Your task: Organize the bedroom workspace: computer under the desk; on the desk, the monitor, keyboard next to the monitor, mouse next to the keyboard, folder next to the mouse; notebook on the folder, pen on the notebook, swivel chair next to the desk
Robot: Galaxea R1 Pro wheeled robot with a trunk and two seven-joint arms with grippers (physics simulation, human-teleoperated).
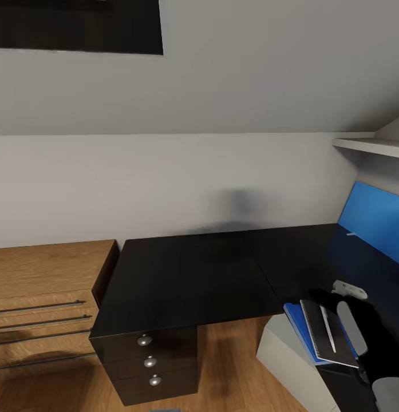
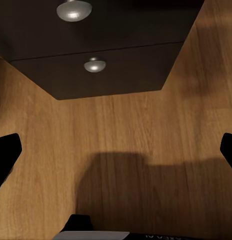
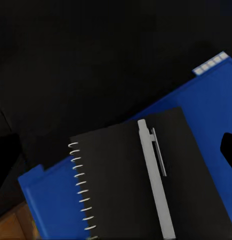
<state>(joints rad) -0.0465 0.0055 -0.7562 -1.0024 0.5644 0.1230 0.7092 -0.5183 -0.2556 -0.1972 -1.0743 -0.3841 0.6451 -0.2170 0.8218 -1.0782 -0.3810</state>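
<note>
The blue folder (image 1: 299,332) lies at the near right edge of the black worktop (image 1: 193,274), partly cut off by a grey arm link (image 1: 352,327). The spiral notebook (image 1: 319,332) rests on it, with the white pen (image 1: 328,329) on top; the right wrist view shows the same stack: folder (image 3: 51,205), notebook (image 3: 121,185), pen (image 3: 155,175). The left hand (image 2: 116,150) is spread wide, empty, pointing down at the wooden floor (image 2: 126,125) before the drawer unit (image 2: 106,65). Whether the right hand is spread I cannot tell.
</note>
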